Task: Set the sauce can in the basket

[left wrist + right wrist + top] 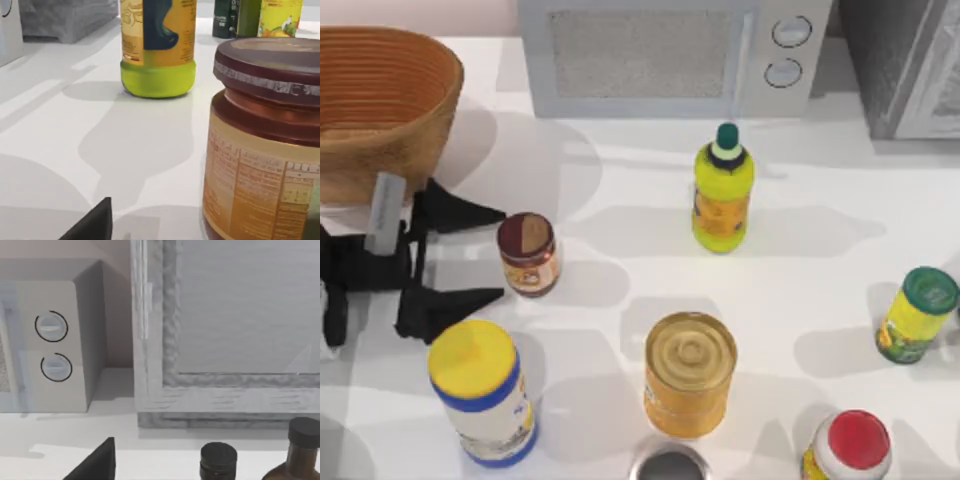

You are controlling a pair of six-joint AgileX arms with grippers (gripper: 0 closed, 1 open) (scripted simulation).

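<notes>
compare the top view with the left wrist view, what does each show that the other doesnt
Top view alone: the basket at the table's left rear, the left hand open just left of the sauce can, the microwave, the orange-yellow tin can and the yellow-lidded canister.

Left wrist view alone: the fine print on the sauce can's label, close up, and dark bottles far behind.

Both: the sauce can upright on the white table, not yet gripped, and the yellow-green bottle beyond it.
</notes>
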